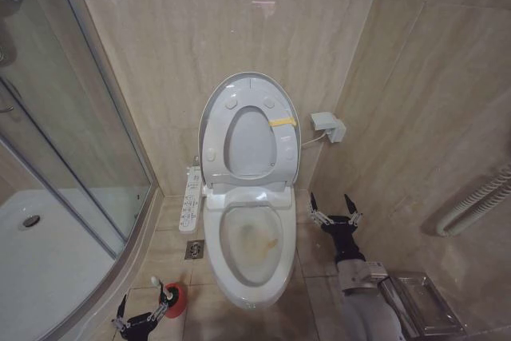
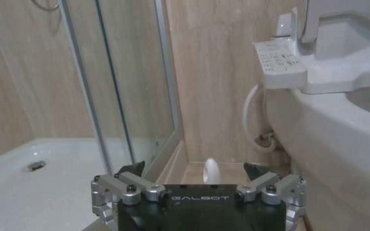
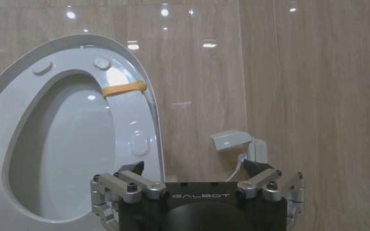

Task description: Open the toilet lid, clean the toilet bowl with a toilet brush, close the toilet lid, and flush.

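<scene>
The bathroom has tan tile walls point(image 1: 200, 29). Low on the floor, the left gripper point(image 1: 144, 311) is spread wide around the toilet brush point(image 1: 164, 291). The right gripper point(image 1: 334, 208) is wide too, holding nothing, beside the stained toilet bowl point(image 1: 249, 241). Behind, the toilet lid point(image 1: 215, 109) stands up.

The head camera looks down from high up at the toilet bowl point(image 1: 250, 237), taking in both arms low at either side. The left wrist camera sits low near the floor, facing over the left gripper point(image 2: 201, 180) toward the shower glass point(image 2: 124, 82). The right wrist camera faces over the right gripper point(image 3: 198, 173) at the raised toilet lid point(image 3: 133, 110), close by; the head view shares that lid.
</scene>
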Controlling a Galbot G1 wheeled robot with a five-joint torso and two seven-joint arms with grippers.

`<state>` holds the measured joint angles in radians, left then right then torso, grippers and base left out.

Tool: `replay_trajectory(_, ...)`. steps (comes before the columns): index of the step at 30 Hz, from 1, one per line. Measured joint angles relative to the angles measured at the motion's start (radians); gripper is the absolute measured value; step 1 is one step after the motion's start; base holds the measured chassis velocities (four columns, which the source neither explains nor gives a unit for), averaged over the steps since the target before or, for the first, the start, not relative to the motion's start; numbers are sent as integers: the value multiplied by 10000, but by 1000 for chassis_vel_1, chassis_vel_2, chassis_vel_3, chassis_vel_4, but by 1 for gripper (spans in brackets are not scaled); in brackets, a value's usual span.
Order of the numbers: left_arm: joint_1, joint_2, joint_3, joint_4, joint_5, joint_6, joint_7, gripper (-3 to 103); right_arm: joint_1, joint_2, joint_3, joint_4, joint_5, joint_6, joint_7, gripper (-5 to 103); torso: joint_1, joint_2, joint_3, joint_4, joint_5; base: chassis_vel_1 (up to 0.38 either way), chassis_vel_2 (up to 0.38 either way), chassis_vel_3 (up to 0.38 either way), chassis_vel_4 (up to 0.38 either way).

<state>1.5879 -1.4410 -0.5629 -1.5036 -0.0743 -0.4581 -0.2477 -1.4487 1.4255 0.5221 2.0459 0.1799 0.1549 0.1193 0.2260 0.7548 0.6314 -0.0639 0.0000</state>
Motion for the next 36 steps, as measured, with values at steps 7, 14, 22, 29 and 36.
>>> replay_trajectory(7, -915, 204, 23, 1266, -585, -585, 969, 100, 0, 0, 0, 0, 0, 0, 0, 100, 0, 0, 0, -1, 0, 0, 0, 0, 0)
replay_trajectory(14, -1951, 351, -4, 2937, -911, -1191, 1566, 100, 0, 0, 0, 0, 0, 0, 0, 100, 1, 0, 2, 1, -1, 0, 0, 0, 0)
replay_trajectory(22, -2406, 318, 59, 3720, -989, -1307, 1759, 100, 0, 0, 0, 0, 0, 0, 0, 100, 0, 0, 1, 0, -1, 0, 0, 0, 0)
replay_trajectory(29, -2768, 327, 97, 4323, -885, -1526, 1986, 103, 0, 0, 0, 0, 0, 0, 0, 100, 1, 0, 0, 0, -1, 0, 0, 0, 0)
replay_trajectory(36, -2939, 327, 57, 4494, -857, -1624, 2251, 84, 0, -1, 0, 0, 0, 0, 0, 100, 0, 0, 0, -1, 0, 0, 0, 0, 0)
